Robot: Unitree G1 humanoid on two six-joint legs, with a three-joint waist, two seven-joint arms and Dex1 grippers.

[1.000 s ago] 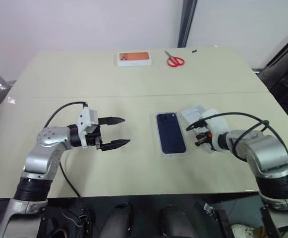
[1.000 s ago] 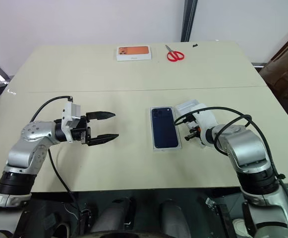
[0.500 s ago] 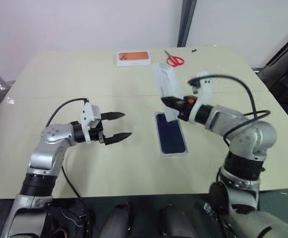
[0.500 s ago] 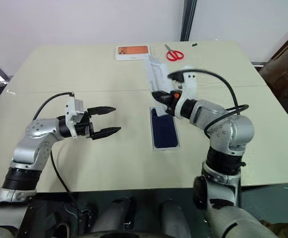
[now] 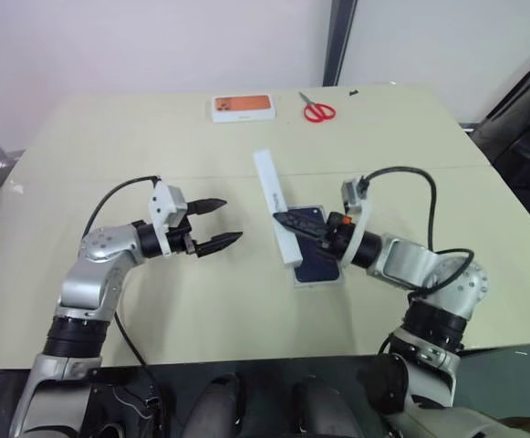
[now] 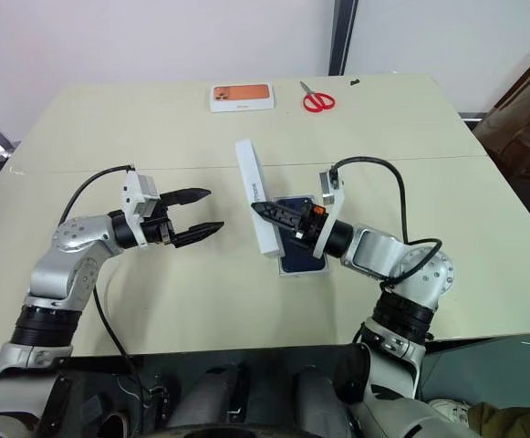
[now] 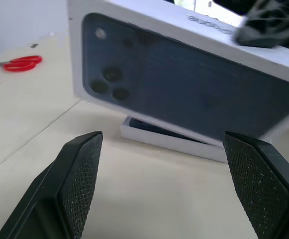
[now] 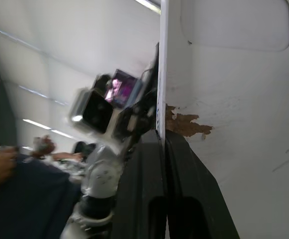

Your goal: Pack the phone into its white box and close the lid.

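Lid [image 5: 275, 207] now lifted on edge by R gripper [image 5: 281, 219] — L gripper [image 5: 219, 224] open.

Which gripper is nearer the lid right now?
Right. The right gripper is shut on the lid, holding it on edge; the left gripper is open beside it, apart.

Silver arms, black cables, white wrist mounts, black textured jaws.

Lid is being carried over
The right gripper [image 5: 281, 219] is bringing the lid [image 5: 275, 206], now on edge, left over the phone [image 5: 316, 245].
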